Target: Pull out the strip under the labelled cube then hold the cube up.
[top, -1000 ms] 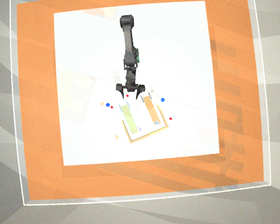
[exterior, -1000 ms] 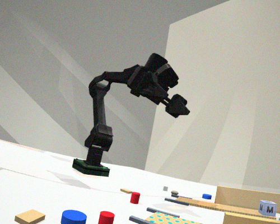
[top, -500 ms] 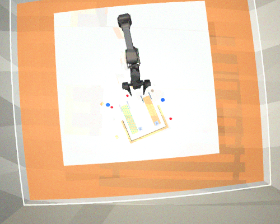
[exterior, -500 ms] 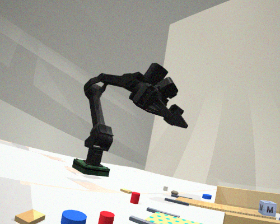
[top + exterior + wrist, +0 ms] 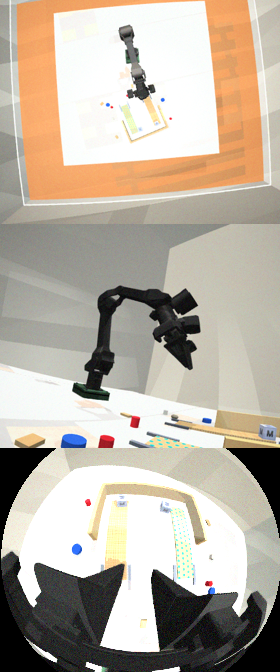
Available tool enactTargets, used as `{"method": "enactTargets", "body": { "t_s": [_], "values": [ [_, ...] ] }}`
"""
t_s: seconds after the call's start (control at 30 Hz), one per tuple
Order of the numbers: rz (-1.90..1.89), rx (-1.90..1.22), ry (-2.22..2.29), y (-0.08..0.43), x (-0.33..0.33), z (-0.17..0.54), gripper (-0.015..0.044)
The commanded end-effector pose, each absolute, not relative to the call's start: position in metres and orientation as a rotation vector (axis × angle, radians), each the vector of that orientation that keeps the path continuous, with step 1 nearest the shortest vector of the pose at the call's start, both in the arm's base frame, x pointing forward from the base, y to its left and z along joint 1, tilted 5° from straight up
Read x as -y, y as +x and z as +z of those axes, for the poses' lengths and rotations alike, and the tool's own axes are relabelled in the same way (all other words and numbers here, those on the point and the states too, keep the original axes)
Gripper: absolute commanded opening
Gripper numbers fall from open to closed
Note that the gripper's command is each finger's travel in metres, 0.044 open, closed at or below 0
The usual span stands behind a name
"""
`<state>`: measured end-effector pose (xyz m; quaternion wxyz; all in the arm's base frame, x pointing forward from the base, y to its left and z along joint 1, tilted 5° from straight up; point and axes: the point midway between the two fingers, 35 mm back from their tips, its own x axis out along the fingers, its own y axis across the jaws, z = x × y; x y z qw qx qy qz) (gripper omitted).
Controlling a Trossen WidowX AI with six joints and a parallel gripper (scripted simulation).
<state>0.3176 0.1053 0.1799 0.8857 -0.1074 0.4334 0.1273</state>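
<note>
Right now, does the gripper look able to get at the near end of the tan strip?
Probably yes. The gripper hangs above the near end of the tan strip, and nothing shows between them. Its fingers stand narrowed, holding nothing.

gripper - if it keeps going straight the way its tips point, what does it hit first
Most likely the near end of the plain tan strip, which lies right below the gripper. The fingers hang well above it with nothing between, though depth is hard to judge.

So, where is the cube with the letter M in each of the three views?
Top: labelled cube at the far end of the tan strip, inside the wooden frame.
Exterior: lower right corner, M faces visible.
Wrist: small, top centre-left, at the strip's end.
Shared landmark: the tan strip.
</note>
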Motion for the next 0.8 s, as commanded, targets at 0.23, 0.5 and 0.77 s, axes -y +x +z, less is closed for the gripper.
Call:
{"method": "enactTargets", "body": {
  "t_s": [0.23,0.5,0.77],
  "values": [
    [0.35,-1.397,-0.407,0.331,-0.145,0.113,0.0],
    [0.355,-1.434,-0.422,0.332,-0.148,0.107,0.0],
    [0.355,-1.434,-0.422,0.335,-0.149,0.095,0.0]
  ]
}}
